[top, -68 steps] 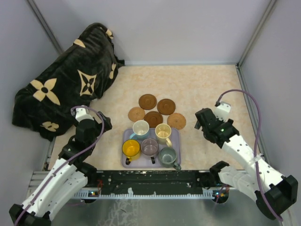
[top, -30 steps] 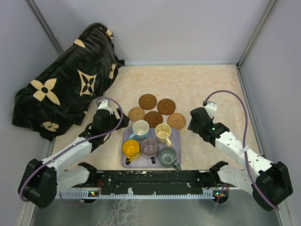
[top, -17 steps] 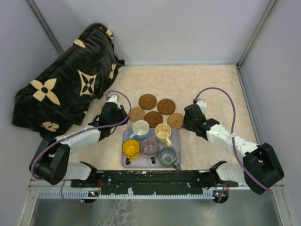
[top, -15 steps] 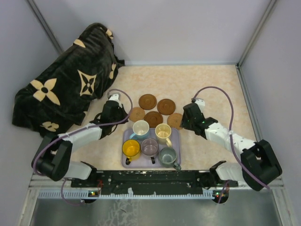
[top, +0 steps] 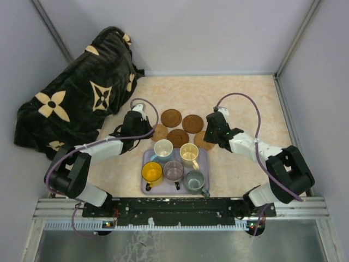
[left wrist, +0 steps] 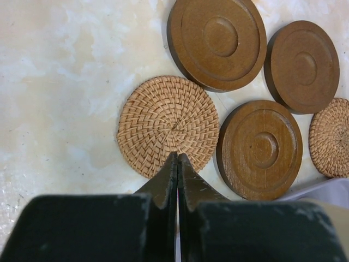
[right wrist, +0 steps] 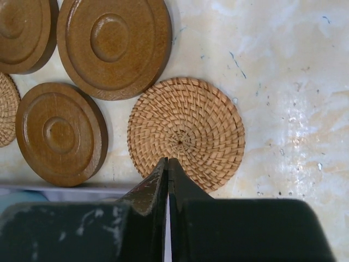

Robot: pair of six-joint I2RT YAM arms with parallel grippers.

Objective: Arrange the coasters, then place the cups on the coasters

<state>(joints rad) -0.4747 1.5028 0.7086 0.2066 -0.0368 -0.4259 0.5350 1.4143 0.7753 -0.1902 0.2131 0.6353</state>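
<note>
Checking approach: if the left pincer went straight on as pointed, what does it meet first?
The woven tan coaster, at its near edge; the left pincer may already touch it, depth unclear.

You're in a lab-style robot cell: plain grey wall panels [top: 218, 33] close in the table [top: 245, 98] beyond the left tool [left wrist: 177, 159] and right tool [right wrist: 167, 162] — metal frame posts [top: 297, 38] rise at the corners, and a mounting rail [top: 180, 207] behind the tools carries the arm bases.

Tan woven coasters [left wrist: 168, 126], brown ringed coasters [left wrist: 217, 41]
</note>
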